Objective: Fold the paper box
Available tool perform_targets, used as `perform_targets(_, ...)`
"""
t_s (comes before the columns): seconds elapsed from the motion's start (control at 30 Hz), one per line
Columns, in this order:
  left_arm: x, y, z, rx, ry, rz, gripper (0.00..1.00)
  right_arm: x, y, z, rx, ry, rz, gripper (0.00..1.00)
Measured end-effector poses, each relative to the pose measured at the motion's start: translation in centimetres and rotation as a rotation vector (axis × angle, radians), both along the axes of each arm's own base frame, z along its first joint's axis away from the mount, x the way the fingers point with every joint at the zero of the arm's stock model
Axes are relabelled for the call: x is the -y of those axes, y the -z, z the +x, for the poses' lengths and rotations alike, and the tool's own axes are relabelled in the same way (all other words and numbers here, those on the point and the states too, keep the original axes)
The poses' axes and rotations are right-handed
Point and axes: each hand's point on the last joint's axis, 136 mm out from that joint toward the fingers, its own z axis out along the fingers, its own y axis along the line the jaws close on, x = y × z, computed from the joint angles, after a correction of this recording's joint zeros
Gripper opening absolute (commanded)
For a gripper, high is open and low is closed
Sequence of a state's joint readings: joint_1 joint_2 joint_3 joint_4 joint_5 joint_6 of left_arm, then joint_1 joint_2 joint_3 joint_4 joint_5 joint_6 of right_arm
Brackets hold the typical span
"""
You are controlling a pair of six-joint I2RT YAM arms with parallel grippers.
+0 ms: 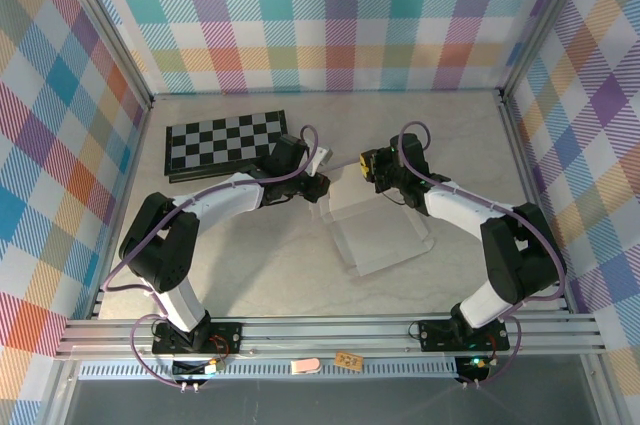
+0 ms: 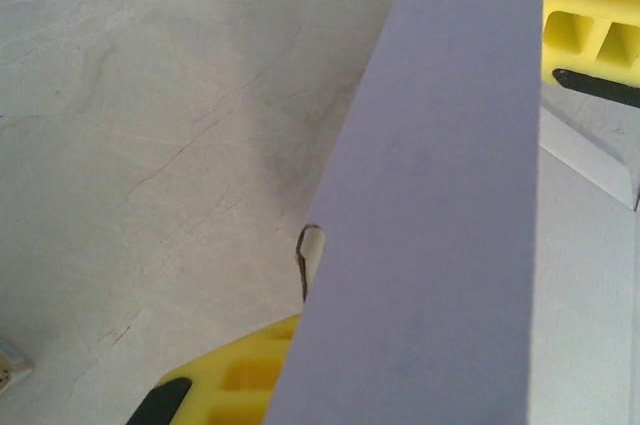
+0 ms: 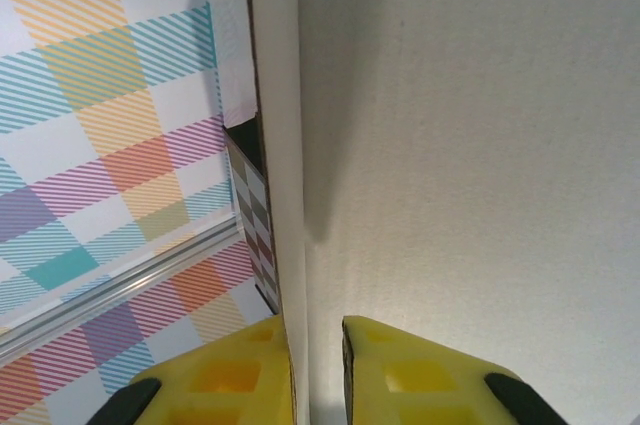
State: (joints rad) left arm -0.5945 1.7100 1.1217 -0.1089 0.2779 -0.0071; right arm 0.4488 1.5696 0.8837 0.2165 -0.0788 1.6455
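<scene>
The paper box (image 1: 385,230) lies mid-table, pale and half formed, with its far wall raised. My left gripper (image 1: 322,188) is at the box's far left corner, my right gripper (image 1: 366,167) at the far edge, facing it. In the left wrist view a lavender panel (image 2: 440,195) stands upright between the two yellow fingers, and the grip is shut on the panel. In the right wrist view the cream wall (image 3: 460,145) runs between my right gripper's (image 3: 318,335) fingers. It lies against the left finger, with a narrow gap to the right one.
A black-and-white checkerboard (image 1: 225,143) lies at the back left, its edge also visible past the wall (image 3: 255,205). A small pale pack (image 1: 320,158) sits just behind the left gripper. Plaid walls and aluminium rails enclose the table (image 1: 250,265).
</scene>
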Motion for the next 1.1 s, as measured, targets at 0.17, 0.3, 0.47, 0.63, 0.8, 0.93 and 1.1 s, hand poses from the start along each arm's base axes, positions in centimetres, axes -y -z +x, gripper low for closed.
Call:
perform_targets(0.17,-0.1,0.2,0.0,-0.008,-0.004,0.002,0.0,0.1,0.5,-0.5,-0.026,-0.004,-0.017,0.18)
perform_targets(0.3,-0.2,0.5,0.1,-0.02,-0.011,0.001,0.0,0.5,0.8,-1.2,-0.03,-0.008,-0.032,0.18)
perform_targets(0.47,-0.2,1.1,-0.2,-0.053,-0.016,-0.001,0.0,0.6,1.4,-1.5,0.016,-0.049,-0.079,0.2)
perform_targets(0.63,-0.4,1.3,-0.3,-0.074,-0.028,0.001,0.0,0.0,1.7,-1.0,0.121,-0.105,-0.1,0.11)
perform_targets(0.8,-1.0,2.1,-0.2,-0.114,-0.061,0.003,0.0,-0.9,2.4,-0.3,0.199,-0.139,-0.07,0.13)
perform_targets(0.93,-1.3,2.3,-0.1,-0.135,-0.084,-0.002,0.0,-1.1,3.0,-0.4,0.224,-0.142,-0.042,0.17)
perform_targets(1.1,-1.2,2.3,-0.2,-0.144,-0.091,-0.008,0.0,-0.9,3.2,-0.9,0.229,-0.125,-0.009,0.23)
